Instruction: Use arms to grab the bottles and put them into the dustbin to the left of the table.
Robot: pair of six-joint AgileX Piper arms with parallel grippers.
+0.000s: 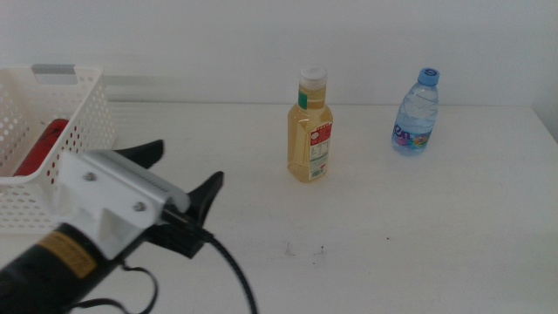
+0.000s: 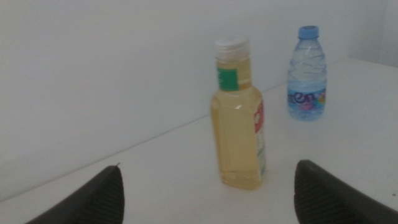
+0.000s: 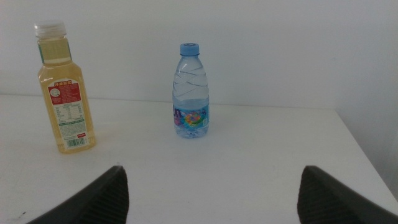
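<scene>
Left pincer (image 1: 187,179) gaping; yellow-liquid bottle (image 1: 310,129) upright.

We have our left gripper (image 1: 187,170) reaching in from the left side of the middle view, its grey-white body and black cable trailing behind it, held above the surface with both dark jaws spread wide and nothing between them. Our right gripper (image 3: 211,193) shows only in its own wrist view, jaws likewise wide apart and empty.
</scene>
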